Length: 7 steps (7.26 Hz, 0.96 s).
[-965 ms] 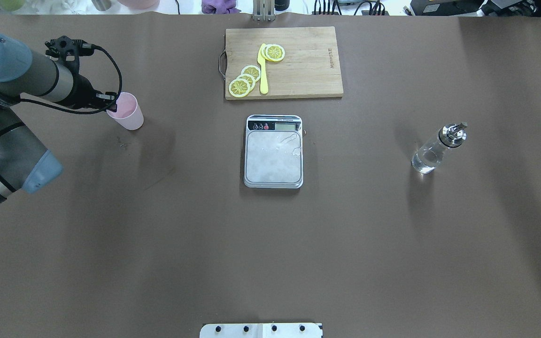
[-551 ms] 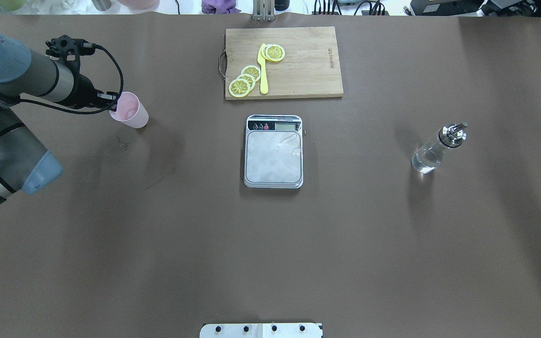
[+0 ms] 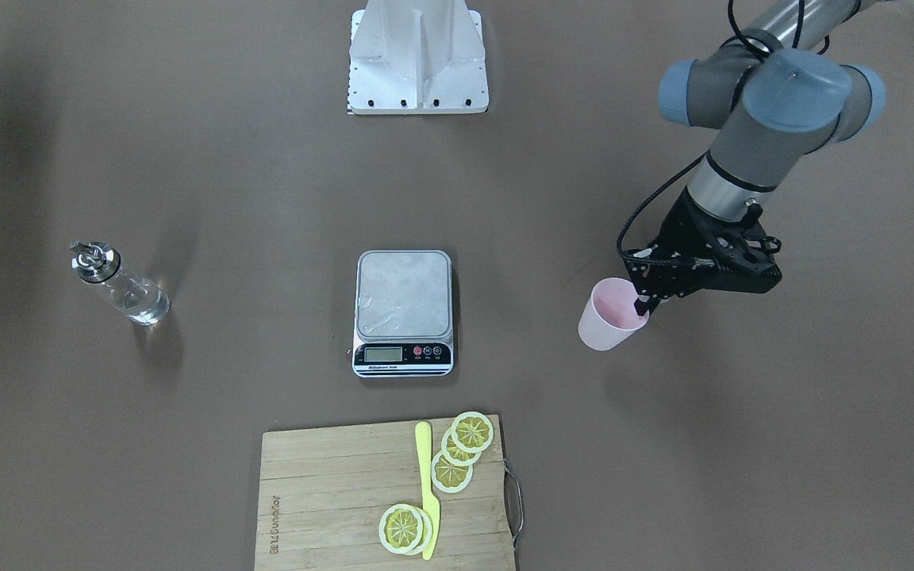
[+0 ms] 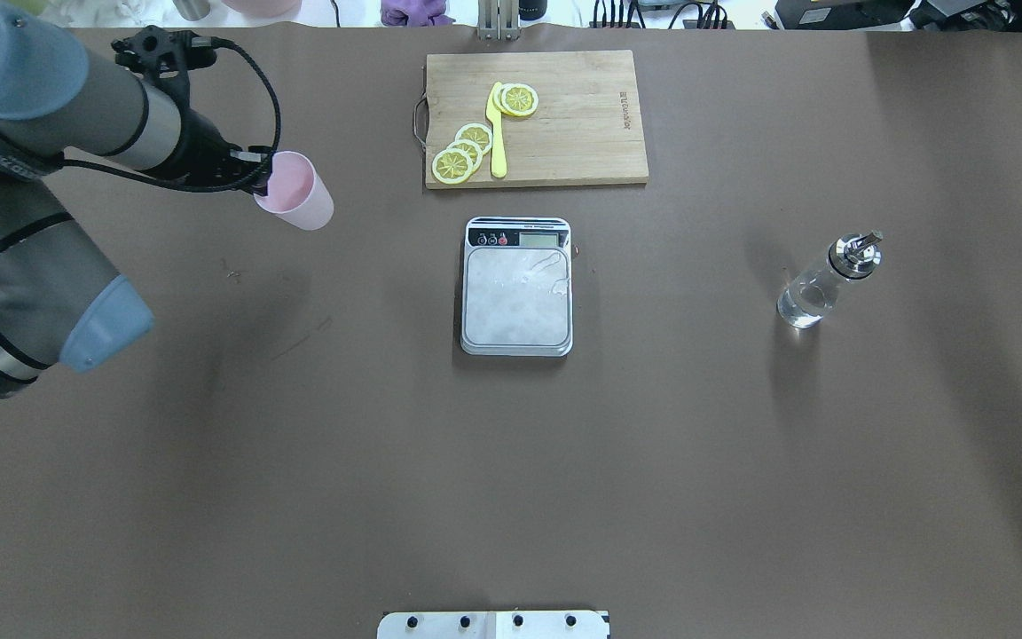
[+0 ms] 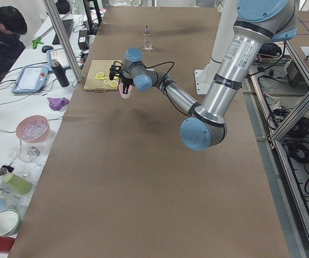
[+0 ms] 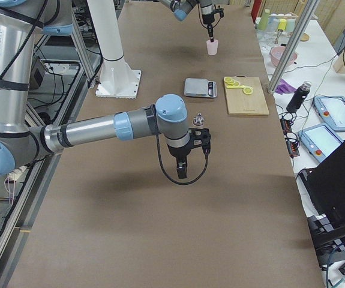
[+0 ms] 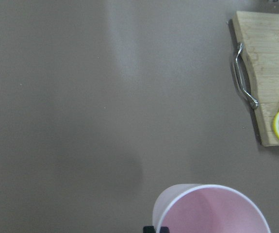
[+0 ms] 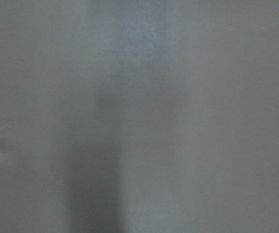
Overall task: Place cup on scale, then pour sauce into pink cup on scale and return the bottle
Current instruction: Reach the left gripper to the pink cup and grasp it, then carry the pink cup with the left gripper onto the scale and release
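Observation:
My left gripper [image 4: 261, 182] is shut on the rim of the pale pink cup [image 4: 300, 202] and holds it tilted above the table, left of the scale [image 4: 517, 297]. The cup also shows in the front view [image 3: 609, 319] and in the left wrist view [image 7: 212, 211], where it looks empty. The scale's steel platform is bare. The glass bottle [image 4: 820, 286] with clear sauce stands upright far right of the scale. My right gripper [image 6: 182, 171] shows only in the exterior right view, hanging above the table near the bottle; I cannot tell if it is open or shut.
A wooden cutting board [image 4: 582, 124] with lemon slices [image 4: 462, 151] and a yellow knife [image 4: 497, 133] lies just beyond the scale. The robot's base plate [image 3: 417, 55] sits at the table's near edge.
My left gripper has lifted the pink cup and carried it to the right, toward the scale. The scale and the bottle have not moved.

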Available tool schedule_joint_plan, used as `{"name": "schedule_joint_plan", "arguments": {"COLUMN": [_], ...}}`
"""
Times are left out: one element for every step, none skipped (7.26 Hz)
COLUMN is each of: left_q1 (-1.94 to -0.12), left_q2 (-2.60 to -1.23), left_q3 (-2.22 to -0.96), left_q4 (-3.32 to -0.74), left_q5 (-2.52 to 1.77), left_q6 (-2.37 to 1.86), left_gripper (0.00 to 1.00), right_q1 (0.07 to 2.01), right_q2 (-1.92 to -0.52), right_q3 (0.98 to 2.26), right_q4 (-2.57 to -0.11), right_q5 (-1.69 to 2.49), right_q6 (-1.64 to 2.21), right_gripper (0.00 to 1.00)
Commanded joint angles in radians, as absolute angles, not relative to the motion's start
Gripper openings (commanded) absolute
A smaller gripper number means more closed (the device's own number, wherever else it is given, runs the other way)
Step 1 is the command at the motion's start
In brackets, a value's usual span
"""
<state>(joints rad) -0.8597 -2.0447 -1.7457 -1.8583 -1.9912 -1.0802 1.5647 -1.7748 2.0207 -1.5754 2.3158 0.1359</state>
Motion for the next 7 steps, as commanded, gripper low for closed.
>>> {"name": "schedule_joint_plan", "arguments": {"left_q1": [-0.728,-0.692,-0.674,-0.617,-0.588,-0.581,-0.569], "left_q2": [-2.175,-2.245,-2.305,-2.339,-2.388,-2.452,-2.485], "left_q3": [-1.778,-1.775,-1.776,-1.769,-1.706,-1.634,-1.579], "left_q4": [-1.691,-1.604,-1.503,-1.473,-1.471,-1.473,-1.474], "left_q5": [-1.892,-1.872,-1.867,-1.786,-1.764,-1.761,-1.756], "left_q6": [-1.213,-1.251,-1.273,-1.317,-1.334,-1.363,-1.365], "left_gripper": [0.0,0.0,0.0,0.0,0.0,0.0,0.0], "right_q1": [1.565,1.565,1.565,1.565,1.565,1.565,1.565], "right_q2": [-1.775,-1.775,-1.775,-1.775,-1.773,-1.775,-1.775], "right_q3": [2.022,2.022,2.023,2.023,2.023,2.023,2.023], "right_q4": [-1.575,-1.575,-1.574,-1.574,-1.574,-1.575,-1.574], "right_q5": [2.316,2.316,2.316,2.316,2.316,2.316,2.316], "right_q6": [0.137,0.135,0.133,0.135,0.135,0.135,0.137], "right_gripper": [1.0,1.0,1.0,1.0,1.0,1.0,1.0]}}
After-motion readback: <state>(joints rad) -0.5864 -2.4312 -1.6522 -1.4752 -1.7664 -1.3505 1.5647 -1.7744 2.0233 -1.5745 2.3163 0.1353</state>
